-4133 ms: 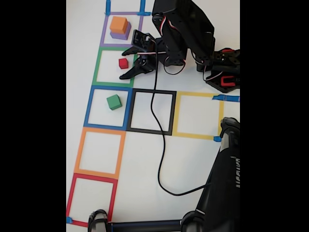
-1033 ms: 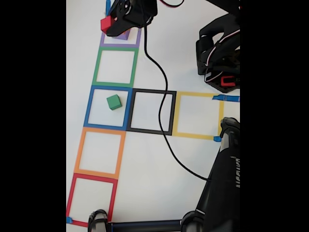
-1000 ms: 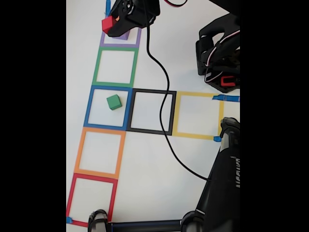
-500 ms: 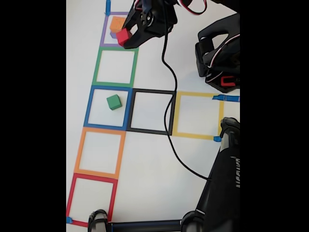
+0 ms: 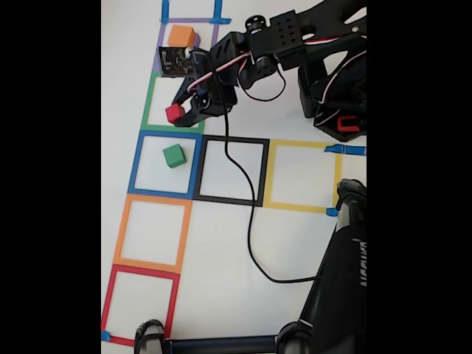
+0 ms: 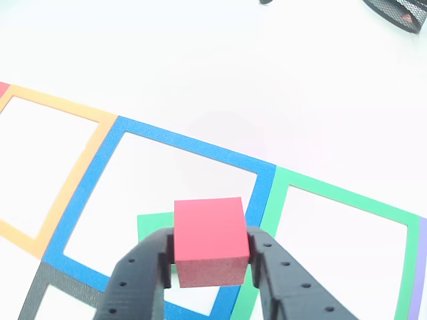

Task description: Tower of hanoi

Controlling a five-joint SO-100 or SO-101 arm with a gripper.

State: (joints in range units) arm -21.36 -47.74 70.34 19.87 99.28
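In the fixed view: black end effector (image 5: 179, 112) closed on the small solid red cube (image 5: 175, 113), carried above the lower edge of the green tape square (image 5: 150, 103) on the white bench (image 5: 221, 243). Just below, inside the blue tape square (image 5: 136, 164), the slightly bigger solid green cube (image 5: 174, 155), standing alone. At the top, inside the purple tape square (image 5: 158, 55), the solid orange block (image 5: 181, 35) on top of the purple block (image 5: 195, 40), of which only a thin edge visible. In the other view: same end effector (image 6: 211, 257), both black fingers (image 6: 143, 267) pressed on the two sides of the red cube (image 6: 208, 237), cube lifted off the bench; behind and under it a corner of the green cube (image 6: 153, 227) inside the blue tape square (image 6: 193, 143). Judged step: transport of the smallest block towards the green one, probably to be stacked on it. Next move, as a judgement: a short travel further over the blue square, centring above the green cube, lowering until contact, and only then opening. Small top face of the green cube, so little margin for a sideways error; a release too early or off-centre likely to let the red cube tumble off.
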